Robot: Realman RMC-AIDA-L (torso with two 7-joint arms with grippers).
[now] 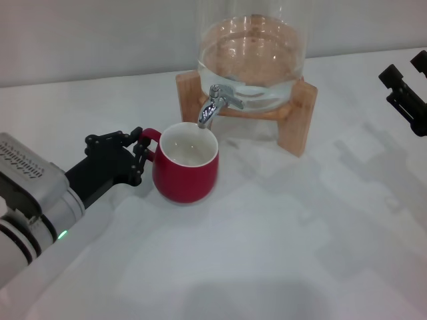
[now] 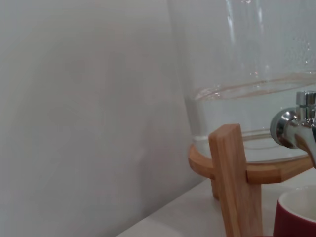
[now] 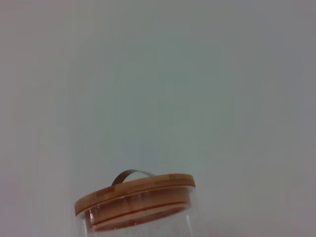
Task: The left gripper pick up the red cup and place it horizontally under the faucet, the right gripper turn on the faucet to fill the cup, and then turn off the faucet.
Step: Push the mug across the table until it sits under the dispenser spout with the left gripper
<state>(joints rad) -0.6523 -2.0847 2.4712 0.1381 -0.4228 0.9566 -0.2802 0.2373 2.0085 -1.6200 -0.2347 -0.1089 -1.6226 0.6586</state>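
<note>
Left gripper (image 1: 137, 155) sits low on the table (image 1: 280, 253) at the left side, its black fingers (image 1: 141, 143) closed around the loop handle of the cup (image 1: 185, 163), gripping it. Cup stands upright on the table with its open mouth directly beneath the spout of the faucet (image 1: 215, 103); the white interior shows no visible water stream. In the left wrist view, the cup rim (image 2: 297, 212) appears just below the faucet (image 2: 295, 127), beside a leg of the stand (image 2: 236, 182). Faucet projects from the front of the jar (image 1: 250, 57), which holds clear water and rests on the wooden stand (image 1: 293, 123). Right gripper (image 1: 408, 87) hangs at the far right edge, well apart from the faucet, jaws spread open and holding nothing. Right wrist view shows the jar's wooden lid (image 3: 134, 198) with a metal handle
</note>
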